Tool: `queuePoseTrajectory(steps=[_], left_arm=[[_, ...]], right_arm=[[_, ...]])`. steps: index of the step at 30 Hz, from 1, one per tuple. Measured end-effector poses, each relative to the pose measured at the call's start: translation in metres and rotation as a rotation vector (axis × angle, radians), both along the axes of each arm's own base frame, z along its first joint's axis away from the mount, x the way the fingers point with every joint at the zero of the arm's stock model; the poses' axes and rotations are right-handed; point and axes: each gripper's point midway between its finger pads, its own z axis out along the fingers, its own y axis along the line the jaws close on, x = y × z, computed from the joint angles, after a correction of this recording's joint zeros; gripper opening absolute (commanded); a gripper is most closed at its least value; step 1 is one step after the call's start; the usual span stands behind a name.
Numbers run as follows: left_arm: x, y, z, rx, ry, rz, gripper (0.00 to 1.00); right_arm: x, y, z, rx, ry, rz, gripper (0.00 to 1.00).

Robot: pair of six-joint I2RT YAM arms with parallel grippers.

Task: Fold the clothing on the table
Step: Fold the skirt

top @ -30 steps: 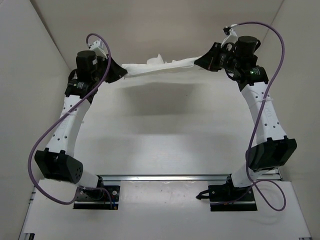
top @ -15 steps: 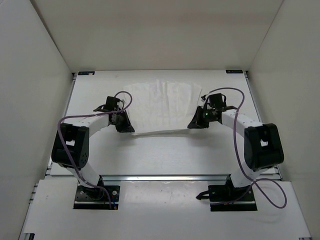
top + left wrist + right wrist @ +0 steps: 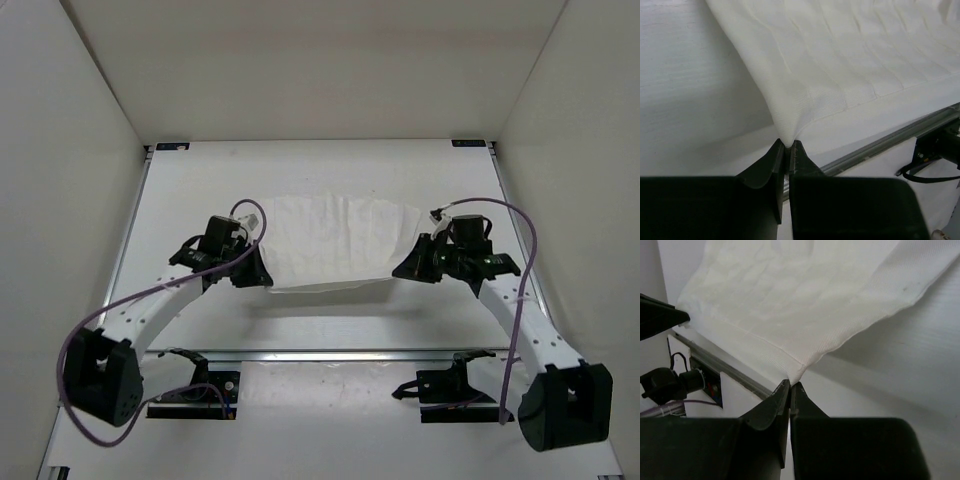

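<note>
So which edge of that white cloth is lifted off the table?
The near edge of the clothing, stretched between the left gripper and right gripper; it throws a shadow, while the far edge lies flat.

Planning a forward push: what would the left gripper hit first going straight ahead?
The cloth: the left gripper pinches its corner, and the fabric stretches straight ahead of the fingertips. Depth beyond is unclear.

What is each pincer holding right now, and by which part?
Both hold the clothing: the left pincer pinches its near left corner, the right pincer its near right corner.
</note>
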Motion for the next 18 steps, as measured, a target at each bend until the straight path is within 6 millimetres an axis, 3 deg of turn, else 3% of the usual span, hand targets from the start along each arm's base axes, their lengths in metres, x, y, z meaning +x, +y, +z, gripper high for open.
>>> queuePoseTrajectory(steps=[6,11,18], left_arm=[[-0.026,0.007,0.039,-0.056,-0.091,-0.012,0.0],[-0.051,0.021,0.047,-0.03,-0.067,-0.005,0.0],[-0.034,0.026,0.076,-0.02,-0.097,0.028,0.0]], right_arm=[[-0.043,-0.003,0.028,0.037,-0.052,0.028,0.0],[-0.076,-0.007,0.049,0.017,-0.041,0.031,0.0],[-0.071,-0.018,0.091,-0.016,-0.156,-0.02,0.0]])
